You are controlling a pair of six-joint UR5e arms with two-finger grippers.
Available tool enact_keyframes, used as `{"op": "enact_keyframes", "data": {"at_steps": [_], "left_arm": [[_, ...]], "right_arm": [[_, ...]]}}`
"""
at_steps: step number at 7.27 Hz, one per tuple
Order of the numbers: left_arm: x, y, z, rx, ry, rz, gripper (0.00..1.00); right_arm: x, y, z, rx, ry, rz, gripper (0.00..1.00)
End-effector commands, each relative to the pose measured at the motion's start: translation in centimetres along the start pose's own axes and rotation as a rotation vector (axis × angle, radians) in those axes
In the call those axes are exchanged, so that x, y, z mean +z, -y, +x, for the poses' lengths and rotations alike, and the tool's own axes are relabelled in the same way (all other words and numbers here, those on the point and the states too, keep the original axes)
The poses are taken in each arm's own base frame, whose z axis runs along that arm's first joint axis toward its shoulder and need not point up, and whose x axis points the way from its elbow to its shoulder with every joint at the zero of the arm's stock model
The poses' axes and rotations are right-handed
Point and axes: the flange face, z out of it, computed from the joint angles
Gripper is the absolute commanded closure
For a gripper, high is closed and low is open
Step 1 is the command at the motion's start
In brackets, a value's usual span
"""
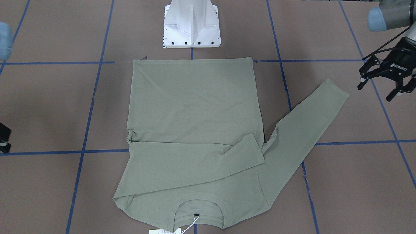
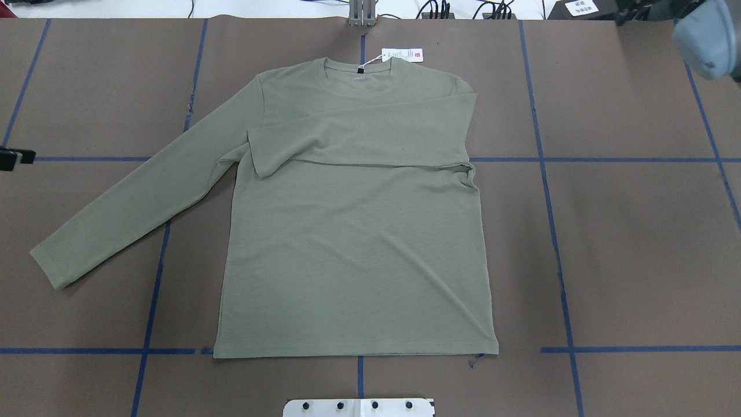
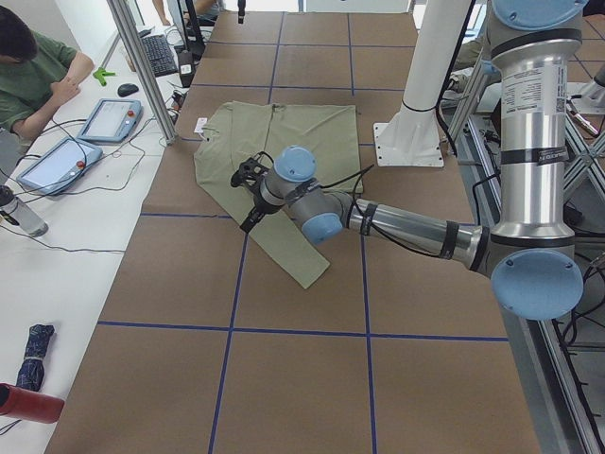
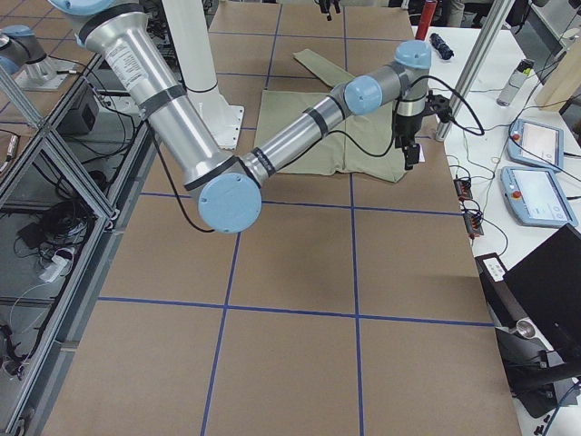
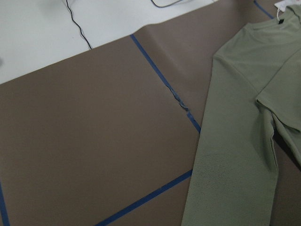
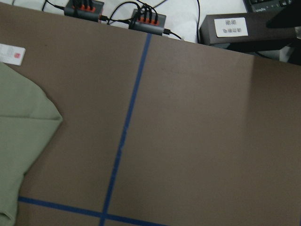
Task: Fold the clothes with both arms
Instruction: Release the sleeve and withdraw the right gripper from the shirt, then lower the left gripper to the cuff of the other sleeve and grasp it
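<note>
The sage-green shirt (image 2: 353,231) lies flat on the table, neck at the far edge, with its white hang tag (image 2: 402,55) beside the collar. One sleeve is folded across the chest (image 2: 359,139). The other sleeve (image 2: 133,197) stretches out diagonally toward my left side. My left gripper (image 1: 377,91) is open and empty, hovering beyond that sleeve's cuff (image 1: 336,87), clear of the cloth. Only a sliver of my right gripper (image 1: 4,138) shows at the front-facing view's edge, away from the shirt. I cannot tell whether it is open or shut.
The white base pedestal (image 1: 191,26) stands at the shirt's hem side. Blue tape lines (image 2: 637,159) grid the brown table. Power strips and cables (image 6: 146,21) line the far edge. An operator with tablets (image 3: 38,76) sits at a side table.
</note>
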Motion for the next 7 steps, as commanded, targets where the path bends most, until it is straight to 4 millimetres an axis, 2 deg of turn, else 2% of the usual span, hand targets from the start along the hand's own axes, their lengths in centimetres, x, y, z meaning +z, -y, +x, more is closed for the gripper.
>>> {"op": "enact_keyframes", "data": {"at_steps": [1, 2, 4, 5, 7], "left_arm": [[4.1, -7.5, 3.5, 0.066, 0.011, -0.093, 0.00], [5.2, -10.0, 4.3, 0.095, 0.029, -0.128, 0.00], [8.9, -13.8, 7.3, 0.046, 0.086, -0.167, 0.00], [9.7, -15.2, 8.6, 0.042, 0.086, -0.187, 0.00], [8.6, -18.0, 7.8, 0.063, 0.078, -0.214, 0.01]], "right_arm": [[0.3, -7.7, 9.6, -0.055, 0.024, -0.033, 0.00], [0.2, -10.0, 10.3, -0.038, 0.020, -0.035, 0.00], [-0.8, -10.7, 10.5, -0.029, 0.017, -0.019, 0.00], [-0.9, -10.6, 10.5, -0.030, 0.017, -0.018, 0.00], [-0.9, -10.7, 10.4, -0.031, 0.017, -0.017, 0.00]]}}
